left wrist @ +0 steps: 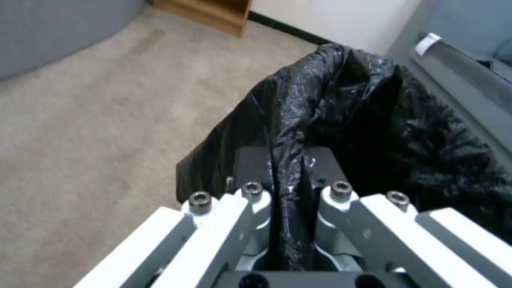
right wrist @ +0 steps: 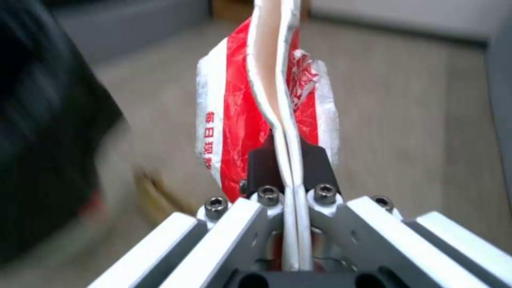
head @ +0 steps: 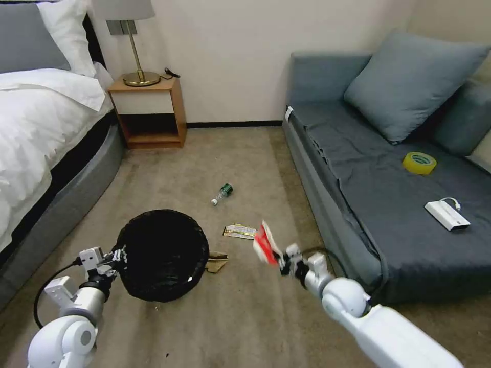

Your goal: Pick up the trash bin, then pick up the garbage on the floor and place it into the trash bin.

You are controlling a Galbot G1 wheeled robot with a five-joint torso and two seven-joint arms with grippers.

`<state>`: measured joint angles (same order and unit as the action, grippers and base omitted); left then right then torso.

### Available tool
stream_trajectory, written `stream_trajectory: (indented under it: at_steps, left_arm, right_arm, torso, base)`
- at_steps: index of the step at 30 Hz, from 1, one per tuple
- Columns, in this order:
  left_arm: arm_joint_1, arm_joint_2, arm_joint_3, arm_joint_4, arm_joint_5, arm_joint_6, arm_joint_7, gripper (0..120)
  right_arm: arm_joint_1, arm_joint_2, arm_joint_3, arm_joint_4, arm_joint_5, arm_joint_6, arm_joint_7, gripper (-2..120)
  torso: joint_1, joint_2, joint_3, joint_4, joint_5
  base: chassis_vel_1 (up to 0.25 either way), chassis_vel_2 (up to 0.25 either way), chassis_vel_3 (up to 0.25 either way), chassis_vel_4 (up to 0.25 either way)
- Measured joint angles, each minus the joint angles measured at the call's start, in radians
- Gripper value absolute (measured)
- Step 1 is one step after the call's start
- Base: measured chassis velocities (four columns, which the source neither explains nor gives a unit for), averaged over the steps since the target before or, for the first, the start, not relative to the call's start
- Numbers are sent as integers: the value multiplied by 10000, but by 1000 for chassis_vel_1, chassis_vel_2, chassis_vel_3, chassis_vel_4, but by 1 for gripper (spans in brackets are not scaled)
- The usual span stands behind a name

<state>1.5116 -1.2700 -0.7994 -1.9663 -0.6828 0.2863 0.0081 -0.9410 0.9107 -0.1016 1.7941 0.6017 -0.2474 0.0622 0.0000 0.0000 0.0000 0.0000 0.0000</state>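
Note:
The trash bin, lined with a crinkled black bag, hangs tilted at lower left, its mouth facing up and toward me. My left gripper is shut on its rim, the bag pinched between the fingers. My right gripper is shut on the red-and-white crushed carton, held above the carpet to the right of the bin; the carton stands up from the jaws. On the floor lie a crumpled brown paper, a yellow-silver snack wrapper and a small green-labelled bottle.
A grey sofa runs along the right with a yellow tape roll and a white box with a cable on it. A bed sits at left, a wooden nightstand with a lamp behind. Open carpet lies between them.

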Motion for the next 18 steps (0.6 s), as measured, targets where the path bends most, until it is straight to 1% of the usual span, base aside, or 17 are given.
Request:
stream_trajectory:
  at_steps: [1, 2, 3, 5, 6, 8, 9, 10, 12, 13, 17, 18]
  left_arm:
    - [6, -12, 102, -24, 6, 17, -12, 6]
    - [6, -12, 102, -24, 6, 17, -12, 6]
    - [13, -19, 193, -91, -11, 70, -42, 6]
    - [7, -79, 447, -245, -22, 189, -126, 6]
    - [7, -79, 447, -245, -22, 189, -126, 6]
    - [-29, -118, 626, -341, 18, 254, -164, 6]
    - [-29, -118, 626, -341, 18, 254, -164, 6]
    - [-36, -137, 706, -392, 29, 290, -170, 6]
    - [-28, -176, 812, -473, 43, 341, -173, 6]
    - [-28, -176, 812, -473, 43, 341, -173, 6]
    - [122, -316, 957, -768, 49, 385, -169, 6]
    - [122, -316, 957, -768, 49, 385, -169, 6]
  right_arm:
    - [245, -118, -13, 601, 282, 26, 167, 0]
    - [245, -118, -13, 601, 282, 26, 167, 0]
    - [442, -196, -66, 1068, 490, -2, 253, 0]
    - [1031, -286, -371, 2322, 1167, -377, 462, 0]
    - [1031, -286, -371, 2322, 1167, -377, 462, 0]
    - [1593, -302, -795, 3149, 1620, -649, 474, 0]
    - [1593, -302, -795, 3149, 1620, -649, 474, 0]
    - [1933, -318, -1221, 3409, 1783, -797, 474, 0]
    - [2357, -317, -1903, 3502, 1792, -871, 443, 0]
    - [2357, -317, -1903, 3502, 1792, -871, 443, 0]
    - [2757, -82, -2914, 2968, 1337, -861, 236, 0]
    - [2757, -82, -2914, 2968, 1337, -861, 236, 0]
  torso:
    - [0, 0, 0, 1, 0]
    - [0, 0, 0, 1, 0]
    - [0, 0, 0, 1, 1]
    - [0, 0, 0, 0, 0]
    - [0, 0, 0, 0, 0]
    - [0, 1, 0, 0, -1]
    - [0, 1, 0, 0, -1]
    - [0, 1, 0, 0, -1]
    - [0, 1, 0, 1, -1]
    - [0, 1, 0, 1, -1]
    - [0, 1, 0, 1, 1]
    - [0, 1, 0, 1, 1]
  base:
    - [0, 0, 0, 0]
    - [0, 0, 0, 0]
    - [0, 0, 0, 0]
    - [0, 0, 0, 0]
    - [0, 0, 0, 0]
    - [0, 0, 0, 0]
    - [0, 0, 0, 0]
    - [0, 0, 0, 0]
    - [0, 0, 0, 0]
    - [0, 0, 0, 0]
    - [0, 0, 0, 0]
    - [0, 0, 0, 0]
